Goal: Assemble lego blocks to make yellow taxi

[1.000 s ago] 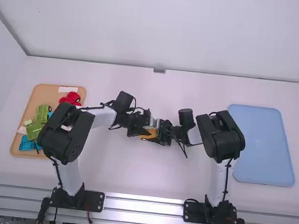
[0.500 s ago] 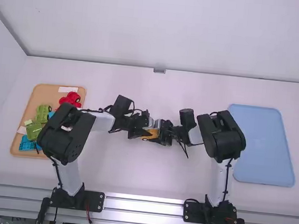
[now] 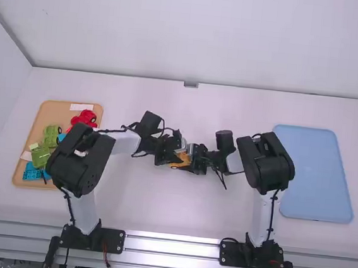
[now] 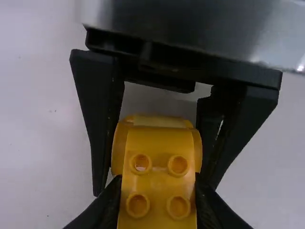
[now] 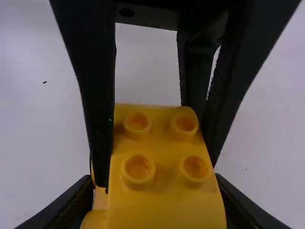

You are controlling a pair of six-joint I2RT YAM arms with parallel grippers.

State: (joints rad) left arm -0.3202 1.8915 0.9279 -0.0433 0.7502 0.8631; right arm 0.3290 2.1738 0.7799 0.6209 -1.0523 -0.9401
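Line the join up squarely and press evenly, without twisting. Left claw [image 4: 158, 195] and right claw [image 5: 157, 198] both clench the studded yellow plastic block [image 4: 159, 155] over the white counter's [image 3: 178, 210] middle. Two claws, one flat blue tray [image 3: 318, 173], one rectangular tan tray [image 3: 57, 111]; yellow pieces, perhaps two.

Yellow piece [image 3: 181, 161]: pretty much mid-frame, right where the left gripper [image 3: 174, 155] and right gripper [image 3: 195, 159] come together, nose to nose
Tan tray [image 3: 51, 113]: far left, red piece [image 3: 85, 117] up top, green blocks [image 3: 41, 156] and blue block [image 3: 32, 172] lower down
Left arm [image 3: 84, 212]: up from lower left, kinda overlapping that tray
Blue tray [image 3: 317, 179]: right side, just beside the right arm [image 3: 260, 218]
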